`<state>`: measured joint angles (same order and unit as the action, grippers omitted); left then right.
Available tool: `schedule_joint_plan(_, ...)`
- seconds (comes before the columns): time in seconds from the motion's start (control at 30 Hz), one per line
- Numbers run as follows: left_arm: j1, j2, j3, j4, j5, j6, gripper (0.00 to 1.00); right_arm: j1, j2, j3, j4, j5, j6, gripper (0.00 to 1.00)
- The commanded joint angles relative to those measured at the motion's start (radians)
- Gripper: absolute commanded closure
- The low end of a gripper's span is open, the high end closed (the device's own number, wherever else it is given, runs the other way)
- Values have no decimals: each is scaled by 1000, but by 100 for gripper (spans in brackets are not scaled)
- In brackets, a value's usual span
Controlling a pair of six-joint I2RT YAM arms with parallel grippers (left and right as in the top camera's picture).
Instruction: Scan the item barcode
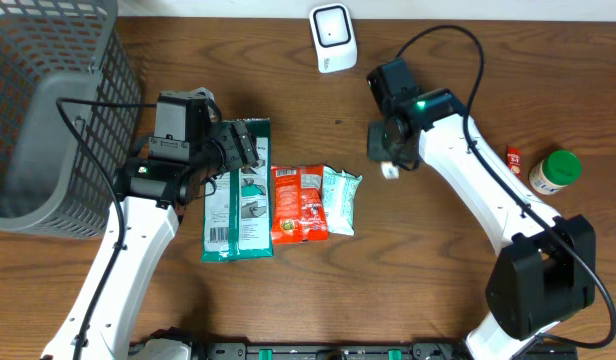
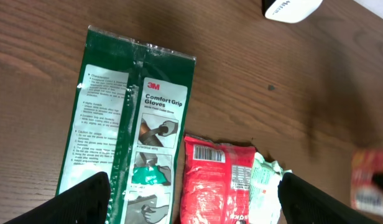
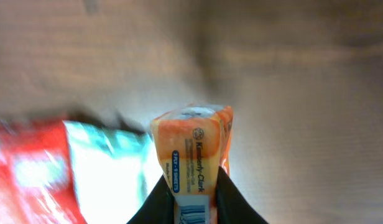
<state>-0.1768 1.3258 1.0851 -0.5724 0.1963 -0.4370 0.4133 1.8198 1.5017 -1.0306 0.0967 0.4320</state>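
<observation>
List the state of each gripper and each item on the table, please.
left gripper: open, empty, above the glove pack.
right gripper: shut on the tissue pack.
tissue pack: held in the right gripper.
glove pack: lying flat, not gripped.
red packet: lying flat, barcode facing up.
pale packet: lying flat against the red packet.
bottle: green lid on.
scanner: on the table, untouched.

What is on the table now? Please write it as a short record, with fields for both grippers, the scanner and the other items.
left gripper: open, holding nothing, over the green glove pack
right gripper: shut on the orange packet
scanner: white, at the far edge, apart from both grippers
lying beside the glove pack: red packet, pale green packet
right side: jar with a green lid
left side: grey basket
</observation>
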Motion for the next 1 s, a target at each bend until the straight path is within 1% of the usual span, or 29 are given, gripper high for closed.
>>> schedule_joint_plan(0.0,3,1,7,0,-3,17,14,-11,0,-20,-43,-63,-195,84)
schedule_joint_plan(0.07,3,1,7,0,-3,17,14,-17,0,-46,-49,-70,-202,83)
schedule_joint_plan(0.13,3,1,7,0,-3,17,14,-20,0,-87,-18,-87,-202,84)
schedule_joint_plan(0.2,3,1,7,0,-3,17,14,-24,0,-137,32,-105,-202,86)
schedule_joint_plan(0.33,3,1,7,0,-3,17,13,-33,0,-241,164,-137,-201,87)
schedule_joint_plan(0.43,3,1,7,0,-3,17,14,-41,0,-301,246,-137,-201,83)
schedule_joint_plan(0.53,3,1,7,0,-3,17,14,-43,0,-332,275,-137,-201,81)
schedule_joint_plan(0.57,3,1,7,0,-3,17,14,-42,0,-338,277,-137,-201,78)
schedule_joint_plan(0.6,3,1,7,0,-3,17,13,-42,0,-341,279,-137,-201,73)
schedule_joint_plan(0.63,3,1,7,0,-3,17,14,-43,0,-343,279,-137,-201,62)
schedule_joint_plan(0.67,3,1,7,0,-3,17,14,-43,0,-343,279,-137,-201,50)
schedule_joint_plan(0.7,3,1,7,0,-3,17,13,-43,0,-342,279,-136,-202,46)
schedule_joint_plan(0.83,3,1,7,0,-3,17,14,-56,-23,-320,257,-155,-206,44)
schedule_joint_plan(0.97,3,1,7,0,-3,17,14,-85,-90,-291,237,-185,-205,37)
